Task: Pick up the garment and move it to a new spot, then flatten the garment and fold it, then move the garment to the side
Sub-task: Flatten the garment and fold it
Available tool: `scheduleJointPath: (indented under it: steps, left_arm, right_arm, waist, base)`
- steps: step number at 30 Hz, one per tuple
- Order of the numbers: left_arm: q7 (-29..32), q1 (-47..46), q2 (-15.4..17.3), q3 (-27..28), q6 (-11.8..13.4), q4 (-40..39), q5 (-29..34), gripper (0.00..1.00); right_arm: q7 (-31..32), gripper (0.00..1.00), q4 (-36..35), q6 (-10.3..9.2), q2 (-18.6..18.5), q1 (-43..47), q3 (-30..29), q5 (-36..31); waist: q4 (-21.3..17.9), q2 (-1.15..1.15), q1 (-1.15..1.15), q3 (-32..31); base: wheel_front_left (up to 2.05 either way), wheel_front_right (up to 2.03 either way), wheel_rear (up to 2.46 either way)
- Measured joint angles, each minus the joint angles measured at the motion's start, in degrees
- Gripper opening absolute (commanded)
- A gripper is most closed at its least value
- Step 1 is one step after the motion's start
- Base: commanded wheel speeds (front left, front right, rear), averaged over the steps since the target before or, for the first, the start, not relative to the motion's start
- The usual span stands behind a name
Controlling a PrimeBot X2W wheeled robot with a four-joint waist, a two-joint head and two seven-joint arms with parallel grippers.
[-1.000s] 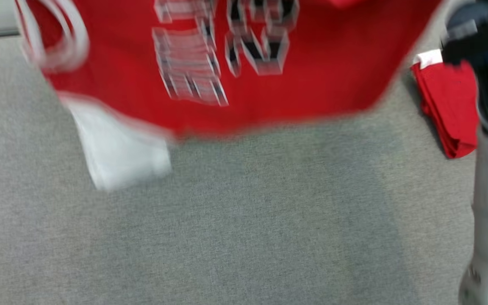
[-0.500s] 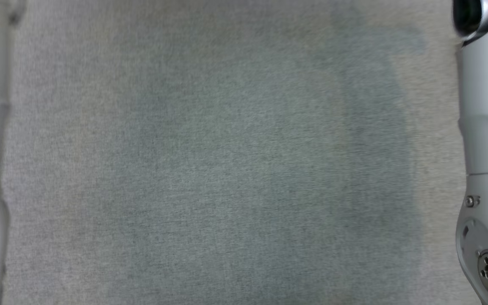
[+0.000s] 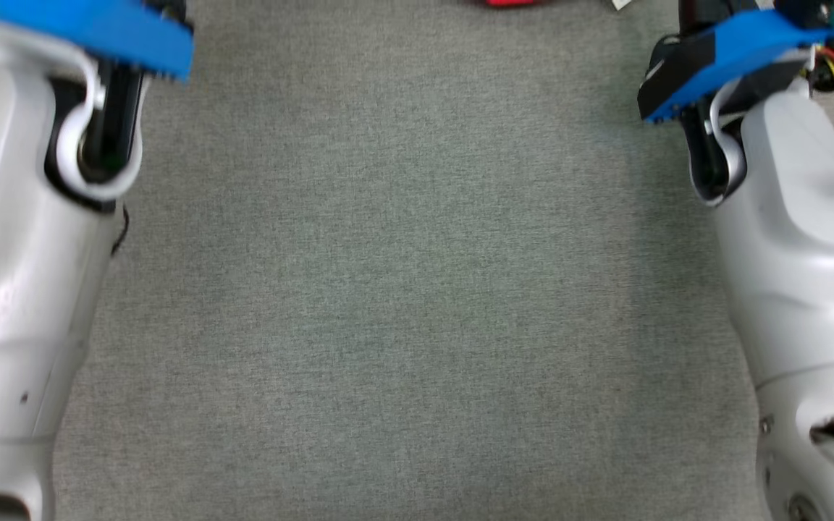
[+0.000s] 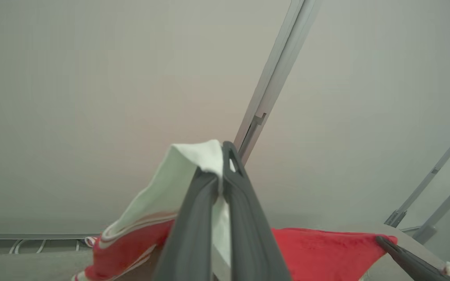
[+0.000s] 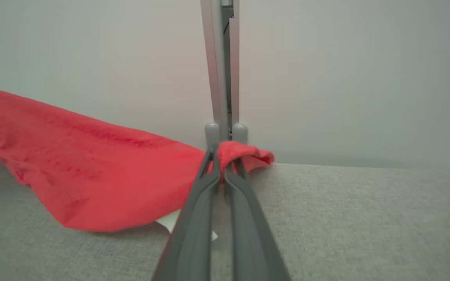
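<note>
2 corners of the garment hang above the grey mat. Our left gripper is closed tight on white cloth, and our right gripper is closed tight on a red edge. We judge both bites shallow. Pulling them apart could slip 1 corner free onto the mat.

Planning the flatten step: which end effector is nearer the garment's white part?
Left. The left end effector is clamped on the white part; the right end effector pinches a red edge of the garment, apart from it.
</note>
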Motion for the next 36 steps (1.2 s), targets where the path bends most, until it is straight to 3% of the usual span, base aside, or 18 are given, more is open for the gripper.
scheduleJointPath:
  steps: [11,25,30,36]
  left_arm:
    - [-4.7,23.0,4.1,4.3,0.5,-15.6,-4.3,0.0]
    - [-4.5,60.3,8.3,5.6,9.0,-37.8,-6.5,0.0]
    - [-3.7,68.7,9.9,5.9,11.1,-41.9,-7.9,0.0]
    - [-1.6,74.2,11.9,5.1,12.3,-44.6,-8.5,0.0]
  right_arm:
    - [-0.1,0.0,-23.0,0.0,0.0,20.8,2.4,9.6]
    - [1.7,0.0,-43.2,0.0,0.0,52.6,3.1,12.4]
    - [5.7,0.0,-49.6,0.0,0.0,62.3,2.3,11.9]
    - [9.4,0.0,-54.0,0.0,0.0,67.5,1.5,12.3]
  waist:
    - [-0.1,0.0,-0.02,-7.0]
    - [-0.4,0.0,-0.03,-22.7]
    - [-1.2,0.0,-0.03,-25.7]
    - [-1.2,0.0,-0.02,-25.8]
  base:
    - [0.0,0.0,0.0]
    - [0.0,0.0,0.0]
    - [0.0,0.0,0.0]
    - [0.0,0.0,0.0]
